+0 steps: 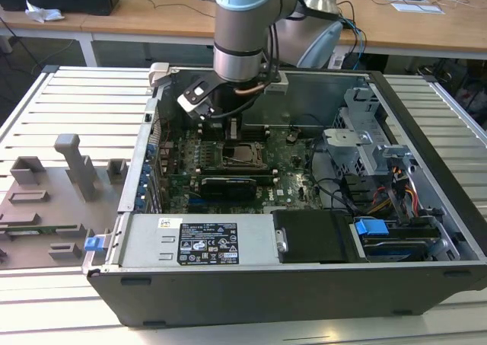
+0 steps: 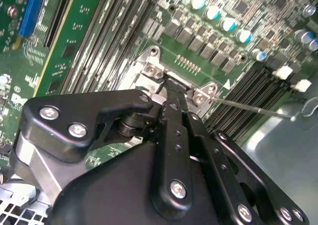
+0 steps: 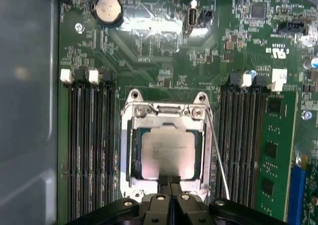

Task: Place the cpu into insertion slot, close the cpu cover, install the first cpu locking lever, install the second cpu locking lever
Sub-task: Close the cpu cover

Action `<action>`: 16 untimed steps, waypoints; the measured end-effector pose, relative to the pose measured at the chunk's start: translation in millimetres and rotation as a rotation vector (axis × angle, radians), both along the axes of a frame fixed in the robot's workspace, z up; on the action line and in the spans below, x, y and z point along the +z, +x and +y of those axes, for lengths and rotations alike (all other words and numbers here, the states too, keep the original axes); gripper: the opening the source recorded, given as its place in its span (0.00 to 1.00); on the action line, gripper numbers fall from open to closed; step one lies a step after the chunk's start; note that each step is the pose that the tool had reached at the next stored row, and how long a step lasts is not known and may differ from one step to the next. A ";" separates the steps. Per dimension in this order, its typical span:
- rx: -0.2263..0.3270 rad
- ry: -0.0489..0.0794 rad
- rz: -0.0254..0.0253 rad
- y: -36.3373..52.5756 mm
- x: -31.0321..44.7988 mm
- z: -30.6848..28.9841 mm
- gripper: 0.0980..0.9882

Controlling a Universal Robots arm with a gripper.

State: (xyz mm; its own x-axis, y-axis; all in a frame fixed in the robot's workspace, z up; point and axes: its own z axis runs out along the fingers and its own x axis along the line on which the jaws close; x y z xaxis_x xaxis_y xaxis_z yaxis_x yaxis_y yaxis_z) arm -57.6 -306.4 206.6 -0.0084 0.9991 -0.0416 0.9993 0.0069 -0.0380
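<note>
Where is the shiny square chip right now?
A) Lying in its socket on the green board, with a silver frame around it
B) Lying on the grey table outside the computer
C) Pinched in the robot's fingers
A: in the first wrist view the cpu lies flat in the insertion slot, with the silver cpu cover framing it. The gripper is at the frame's edge, its fingers together.
</note>
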 end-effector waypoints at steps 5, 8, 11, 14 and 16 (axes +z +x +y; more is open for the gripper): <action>0.000 0.000 0.0000 13.6 4.1 0.0 0.01; 0.000 0.000 0.0000 15.2 20.2 0.0 0.01; 0.001 0.002 0.0001 15.3 26.1 -0.1 0.01; 0.001 0.002 -0.0002 14.5 30.5 -0.1 0.01; 0.001 0.002 0.0000 13.3 27.1 -0.5 0.01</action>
State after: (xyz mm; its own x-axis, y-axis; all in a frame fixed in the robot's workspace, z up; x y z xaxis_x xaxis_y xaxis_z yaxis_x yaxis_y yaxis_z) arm -44.3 -306.8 233.6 -0.0097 0.9992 -0.0397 0.9992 0.0082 -0.0379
